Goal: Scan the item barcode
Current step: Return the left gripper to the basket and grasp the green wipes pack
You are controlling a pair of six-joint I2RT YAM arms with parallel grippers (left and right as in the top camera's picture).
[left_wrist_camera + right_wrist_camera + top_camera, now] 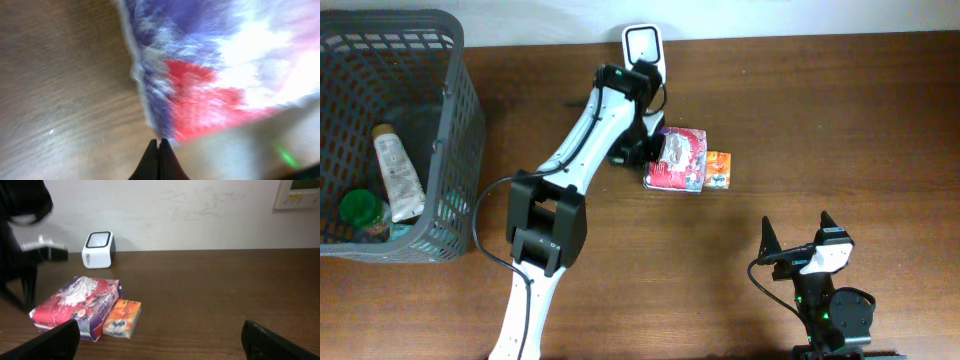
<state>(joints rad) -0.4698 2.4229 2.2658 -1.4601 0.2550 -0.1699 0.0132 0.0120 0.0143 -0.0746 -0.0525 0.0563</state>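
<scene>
Tissue pack (pixel 685 165) lying flat mid-table; grey basket (pixel 460 110) far left, well apart; left gripper (pixel 158 145) at the pack's edge, fingertips pressed together; right gripper (pixel 797 228) spread wide, near front edge; white scanner (pixel 643 45) behind the pack; small orange packet (pixel 719 168) touching its right side

Left wrist view: all blurred. Pack (pixel 210 75) smeared into purple, white, red; print unreadable; cut off top and right. Left gripper (pixel 158 152) closed, cut off at bottom edge; contact with pack unclear.

Overhead: basket (pixel 460 130) cropped left; left gripper tips hidden under arm.

Right wrist view: left arm (pixel 20 245) blurred, cropped left; right fingers (pixel 52 340) cropped at bottom; orange pack (pixel 121 316) lettering too small to read.
</scene>
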